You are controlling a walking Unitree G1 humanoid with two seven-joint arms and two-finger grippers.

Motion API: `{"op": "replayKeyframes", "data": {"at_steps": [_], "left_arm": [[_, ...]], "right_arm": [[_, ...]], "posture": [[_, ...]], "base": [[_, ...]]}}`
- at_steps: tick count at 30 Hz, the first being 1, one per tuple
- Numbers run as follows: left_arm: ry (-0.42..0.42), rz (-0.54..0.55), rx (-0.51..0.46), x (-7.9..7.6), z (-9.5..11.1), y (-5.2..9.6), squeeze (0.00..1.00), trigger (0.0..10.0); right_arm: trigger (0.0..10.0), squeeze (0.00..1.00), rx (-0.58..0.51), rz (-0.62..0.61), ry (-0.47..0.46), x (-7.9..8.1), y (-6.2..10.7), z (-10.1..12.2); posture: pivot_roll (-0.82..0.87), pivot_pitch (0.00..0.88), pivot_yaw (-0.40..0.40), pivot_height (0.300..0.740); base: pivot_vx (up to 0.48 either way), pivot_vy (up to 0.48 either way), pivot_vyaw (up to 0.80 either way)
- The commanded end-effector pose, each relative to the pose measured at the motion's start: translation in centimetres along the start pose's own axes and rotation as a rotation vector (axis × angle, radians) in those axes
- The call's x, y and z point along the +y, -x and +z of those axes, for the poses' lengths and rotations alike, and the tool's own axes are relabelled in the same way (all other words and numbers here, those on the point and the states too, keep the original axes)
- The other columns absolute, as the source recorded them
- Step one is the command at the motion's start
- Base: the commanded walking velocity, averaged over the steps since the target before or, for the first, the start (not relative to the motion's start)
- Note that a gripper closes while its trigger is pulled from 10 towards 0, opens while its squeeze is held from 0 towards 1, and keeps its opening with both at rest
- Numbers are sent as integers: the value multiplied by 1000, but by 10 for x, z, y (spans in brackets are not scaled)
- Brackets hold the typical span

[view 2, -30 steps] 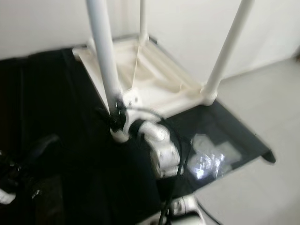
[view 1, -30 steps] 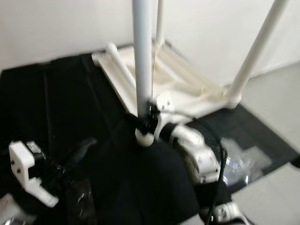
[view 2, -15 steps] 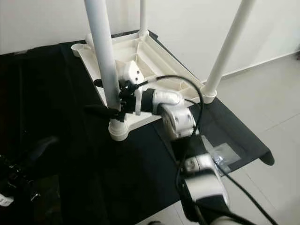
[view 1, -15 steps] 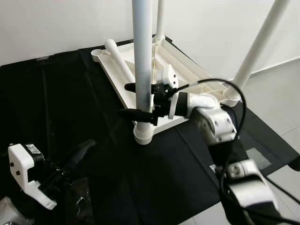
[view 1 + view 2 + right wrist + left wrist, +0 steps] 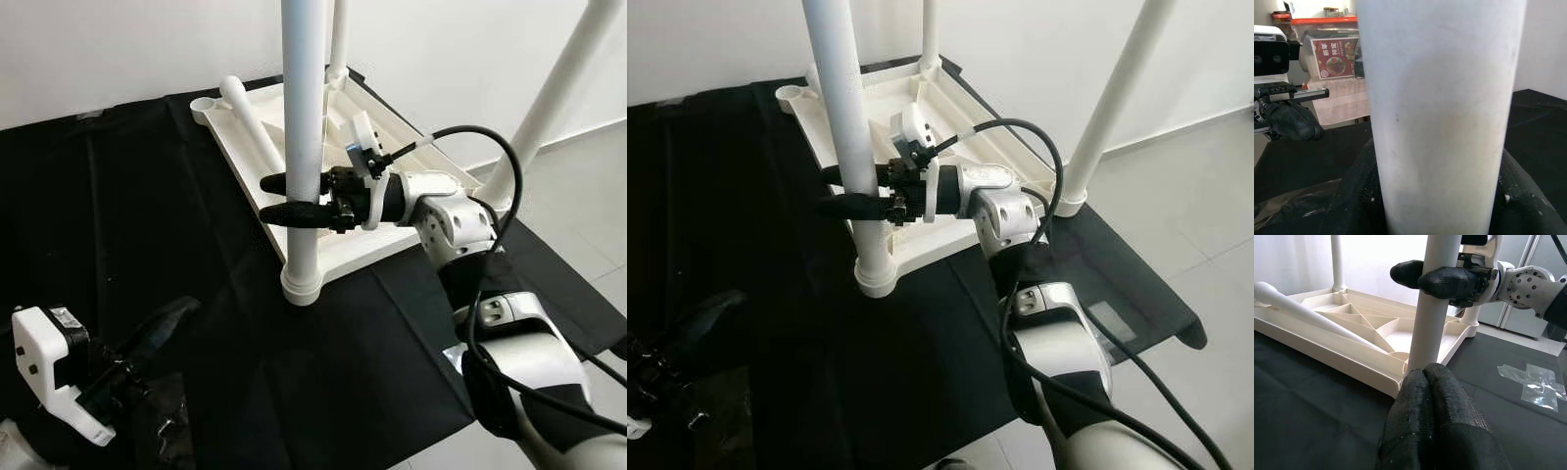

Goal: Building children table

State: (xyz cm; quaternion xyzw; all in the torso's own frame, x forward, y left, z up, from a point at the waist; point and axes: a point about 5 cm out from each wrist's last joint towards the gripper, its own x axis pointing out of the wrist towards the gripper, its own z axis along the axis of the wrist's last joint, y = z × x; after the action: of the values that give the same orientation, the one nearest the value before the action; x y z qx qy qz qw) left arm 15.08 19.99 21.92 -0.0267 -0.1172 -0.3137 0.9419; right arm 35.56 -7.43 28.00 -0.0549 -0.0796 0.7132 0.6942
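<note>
Currently the right gripper [image 5: 294,199] is clamped on the near leg [image 5: 302,127], one black finger on each side of the white tube, partway up from its socket. That leg stands upright in the near corner of the upturned tabletop [image 5: 343,245], which lies directly below and behind the right gripper on the black cloth [image 5: 147,215]. Two more legs rise beyond the gripper: the far leg [image 5: 338,39] and the right leg [image 5: 558,88]. A loose leg [image 5: 250,122] lies flat inside the tabletop, past the gripper. The left gripper [image 5: 1437,421] has its fingers pressed together, gripping nothing; it sits low over the cloth, pointing at the near leg's base, well apart from it.
</note>
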Motion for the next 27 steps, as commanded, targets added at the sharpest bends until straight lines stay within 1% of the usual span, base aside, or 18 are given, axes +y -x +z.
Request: {"op": "replayKeyframes", "data": {"at_steps": [1,2,4,5,6,7,8,9,10,12,13,14,15,18,22,23,24,27], "left_arm": [[3,-2,15,-1,-1,0,0,10000],[3,-2,15,-1,-1,0,0,10000],[3,-2,12,-1,-1,0,0,10000],[3,-2,12,-1,-1,0,0,10000],[3,-2,12,-1,-1,0,0,10000],[3,-2,12,-1,-1,0,0,10000],[3,-3,13,-1,-2,0,0,10000],[3,-3,14,-1,-2,0,0,10000],[3,-5,15,-1,-2,0,0,10000],[3,-5,15,-1,-2,0,0,10000],[2,-8,15,0,-3,-1,0,10000],[7,-14,12,0,-3,-2,0,10000],[8,-21,12,-1,-4,-4,0,10000],[10,-27,9,-1,-5,-5,0,10000],[11,-32,-2,-1,-6,-9,0,10000],[10,-31,-7,-1,-6,-10,0,10000],[11,-30,-7,-2,-6,-10,0,10000],[12,-29,-6,-2,-7,-11,0,10000]], "right_arm": [[0,0,-13,-18,-22,1,1,-6],[0,0,-13,-18,-22,1,1,-6],[0,0,-37,-152,-8,-2,8,-11],[0,0,-37,-152,-8,-2,8,-11],[0,0,-61,-296,-14,-2,11,-18],[0,0,-61,-296,-14,-2,11,-18],[0,0,-73,-442,-58,-1,12,-28],[0,0,-19,-662,-36,4,13,-42],[0,0,74,-911,9,13,17,-56],[0,0,74,-911,9,13,17,-56],[0,0,123,-1014,26,36,10,-71],[0,0,136,-1060,23,54,4,-79],[0,0,135,-1052,-8,63,-4,-86],[0,0,128,-1026,-10,66,-9,-88],[0,0,126,-991,-12,60,-13,-88],[824,0,133,-983,-14,57,-15,-88],[10000,0,128,-946,-28,54,-17,-86],[10000,0,99,-904,-58,53,-20,-82]], "posture": [[15,213,-20,740],[15,213,-20,740],[15,210,-23,740],[15,210,-23,740],[15,209,-27,740],[15,209,-27,740],[12,209,-27,740],[11,207,-28,740],[9,207,-27,740],[9,207,-27,740],[3,207,-21,740],[-2,206,-18,740],[-5,193,-15,740],[-4,190,-18,740],[-4,180,-26,740],[-7,179,-28,740],[-11,177,-27,740],[-11,177,-28,740]], "base": [[0,0,0],[0,0,0],[0,0,0],[0,0,0],[0,0,0],[0,0,0],[0,0,0],[0,0,0],[0,0,0],[0,0,0],[0,0,0],[0,0,0],[0,0,0],[0,0,0],[0,0,0],[0,0,0],[0,0,0],[0,0,0]]}}
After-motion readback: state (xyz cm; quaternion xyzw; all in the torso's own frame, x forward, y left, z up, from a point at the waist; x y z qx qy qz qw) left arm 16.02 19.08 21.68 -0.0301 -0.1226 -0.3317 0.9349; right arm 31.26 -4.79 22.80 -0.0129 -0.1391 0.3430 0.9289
